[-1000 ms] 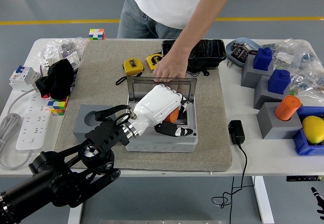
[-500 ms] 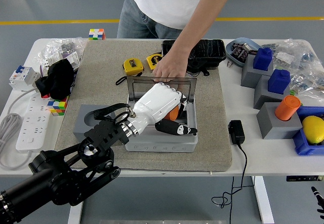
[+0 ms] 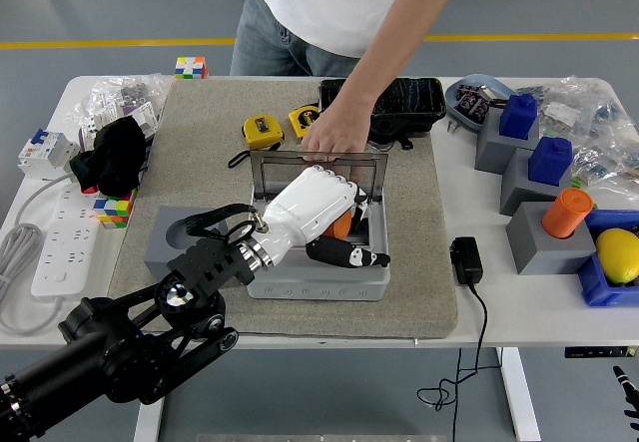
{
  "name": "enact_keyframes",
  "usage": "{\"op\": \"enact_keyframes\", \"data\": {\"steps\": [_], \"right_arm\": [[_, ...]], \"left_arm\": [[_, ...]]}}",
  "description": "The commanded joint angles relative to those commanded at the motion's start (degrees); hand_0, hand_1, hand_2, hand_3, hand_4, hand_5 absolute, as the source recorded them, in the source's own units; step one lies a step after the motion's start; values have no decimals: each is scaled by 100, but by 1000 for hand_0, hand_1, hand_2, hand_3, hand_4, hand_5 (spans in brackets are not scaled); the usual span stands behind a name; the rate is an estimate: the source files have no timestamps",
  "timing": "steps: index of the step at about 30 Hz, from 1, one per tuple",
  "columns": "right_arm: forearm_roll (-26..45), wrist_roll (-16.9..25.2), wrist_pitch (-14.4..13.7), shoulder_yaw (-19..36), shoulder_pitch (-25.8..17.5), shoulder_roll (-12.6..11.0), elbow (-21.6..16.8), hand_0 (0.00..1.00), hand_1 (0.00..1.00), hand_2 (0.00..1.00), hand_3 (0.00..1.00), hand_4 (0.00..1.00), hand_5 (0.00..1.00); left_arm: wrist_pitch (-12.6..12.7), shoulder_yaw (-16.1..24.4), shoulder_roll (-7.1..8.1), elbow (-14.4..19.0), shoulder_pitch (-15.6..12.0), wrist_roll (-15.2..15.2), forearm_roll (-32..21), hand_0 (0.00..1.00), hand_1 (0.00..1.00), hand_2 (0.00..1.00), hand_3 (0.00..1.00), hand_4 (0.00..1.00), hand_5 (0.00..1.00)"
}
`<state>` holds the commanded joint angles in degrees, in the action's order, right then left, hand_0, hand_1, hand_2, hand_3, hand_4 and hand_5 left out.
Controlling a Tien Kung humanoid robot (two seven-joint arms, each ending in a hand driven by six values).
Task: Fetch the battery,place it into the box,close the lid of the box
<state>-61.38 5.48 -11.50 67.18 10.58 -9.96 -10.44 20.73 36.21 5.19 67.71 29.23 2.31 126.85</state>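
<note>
The left white robot hand (image 3: 321, 213) is clenched around the small orange cylindrical battery (image 3: 342, 224) over the open grey plastic box (image 3: 318, 280), whose upright clear lid a person's hand (image 3: 329, 139) steadies; the battery looks rigid, smooth and light, best pinched across its middle.

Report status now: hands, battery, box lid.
Left hand over open box, shut on orange battery. Right hand barely visible at corner. Person's hand holds lid upright.
</note>
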Motion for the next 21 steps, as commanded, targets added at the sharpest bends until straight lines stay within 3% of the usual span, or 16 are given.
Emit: {"op": "enact_keyframes", "data": {"steps": [3, 4, 15, 16, 21], "right_arm": [[7, 0, 0, -11, 3, 0, -2, 817, 811, 775, 809, 998, 998], [9, 1, 1, -16, 4, 1, -4, 817, 809, 775, 808, 998, 998], [26, 2, 8, -35, 2, -5, -3, 817, 808, 774, 808, 998, 998], [28, 2, 8, -39, 0, -5, -2, 817, 800, 773, 808, 998, 998], [40, 1, 11, -64, -6, -3, -6, 817, 800, 773, 808, 998, 998]], "left_arm": [[-42, 28, -13, -13, 11, 12, -38, 69, 2, 36, 9, 998, 776], [-60, 37, -18, -19, 13, 24, -68, 134, 44, 87, 67, 998, 836], [-205, 39, -21, -8, 5, 78, -108, 181, 109, 135, 108, 998, 819], [-213, 44, -22, -10, 4, 81, -108, 344, 244, 191, 163, 998, 830], [-244, 54, -19, -11, -15, 109, -81, 344, 244, 191, 163, 998, 830]]}}
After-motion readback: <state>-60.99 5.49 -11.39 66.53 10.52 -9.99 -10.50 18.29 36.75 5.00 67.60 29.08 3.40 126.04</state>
